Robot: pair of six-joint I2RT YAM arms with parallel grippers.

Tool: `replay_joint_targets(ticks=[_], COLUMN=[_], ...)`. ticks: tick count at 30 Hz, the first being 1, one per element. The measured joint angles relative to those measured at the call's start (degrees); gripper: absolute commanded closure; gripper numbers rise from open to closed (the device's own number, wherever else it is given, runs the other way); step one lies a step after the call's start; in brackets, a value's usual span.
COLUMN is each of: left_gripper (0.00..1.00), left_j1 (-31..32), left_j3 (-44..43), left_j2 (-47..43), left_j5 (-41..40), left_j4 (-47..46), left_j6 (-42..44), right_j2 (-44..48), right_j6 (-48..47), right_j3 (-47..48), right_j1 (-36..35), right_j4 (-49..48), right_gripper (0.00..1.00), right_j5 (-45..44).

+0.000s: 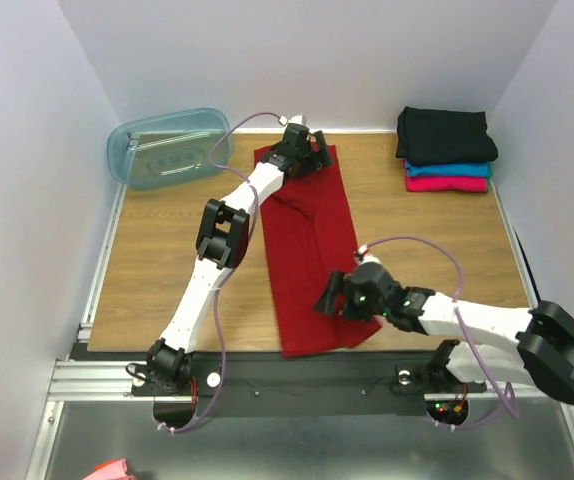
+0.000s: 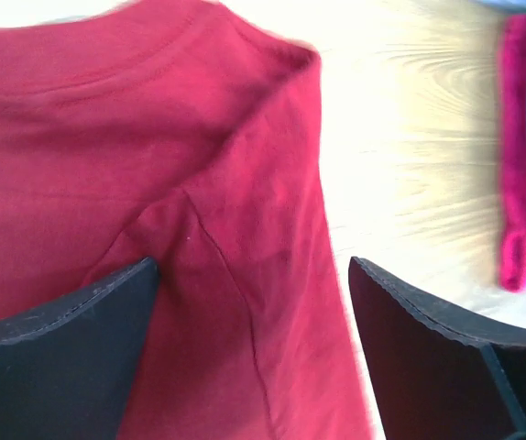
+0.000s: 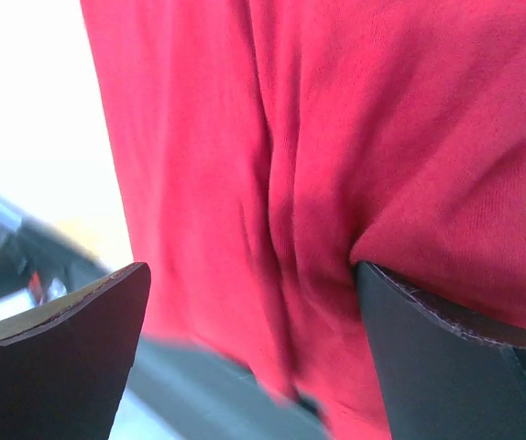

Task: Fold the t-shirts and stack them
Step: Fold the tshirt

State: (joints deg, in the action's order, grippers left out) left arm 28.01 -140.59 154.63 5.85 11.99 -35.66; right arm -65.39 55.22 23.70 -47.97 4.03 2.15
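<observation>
Jaws wide at both ends of the red t-shirt [image 1: 312, 250]

We have it lying as a long narrow strip down the middle of the table [image 1: 157, 270], collar at the far end, soft creases running lengthwise. The left gripper [image 1: 305, 148] sits over the collar end, fingers spread. The right gripper [image 1: 339, 300] is at the near hem, also spread, one pad perhaps touching a fold; it's blurry there. In the far right corner, the black t-shirt [image 1: 442, 135] tops the teal t-shirt [image 1: 447, 169] and the magenta t-shirt [image 1: 447, 184].

No legible text (in any view)
</observation>
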Motion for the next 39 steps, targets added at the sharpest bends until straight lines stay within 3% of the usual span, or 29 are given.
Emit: replay_joint_targets(ticks=[6,10,15,25,34,39], left_gripper=[0.01,0.01,0.01,0.01,0.01,0.01], left_j1=[-0.3,-0.6,-0.8,-3.3,-5.9,-3.9], left_j3=[1.8,0.9,0.9,-0.5,-0.4,6.8], left_j2=[0.4,1.2,1.2,1.2,-0.5,-11.6], left_j5=[5.0,6.2,4.4,-9.9,-7.9,-5.0], left_j4=[-6.1,-6.8,-6.8,-3.5,-1.5,1.8], left_j6=[-3.1,-4.4,-6.6,-12.1,-9.4,-4.5], right_j2=[-12.2,-13.7,-11.5,2.1,6.5,5.7], right_j6=[3.9,3.5,2.6,1.6,2.2,2.2], right_j3=[6.8,8.4,8.4,8.7,10.6,13.7], right_j1=[-12.5,-14.8,-14.9,-15.5,-15.5,-15.5], right_j4=[-7.5,-7.4,-3.3,7.7,13.5,16.4], right_gripper=[0.0,0.0,0.0,0.0,0.0,0.0], right_j5=[0.2,-0.3,-0.2,-2.0,-6.8,-10.7])
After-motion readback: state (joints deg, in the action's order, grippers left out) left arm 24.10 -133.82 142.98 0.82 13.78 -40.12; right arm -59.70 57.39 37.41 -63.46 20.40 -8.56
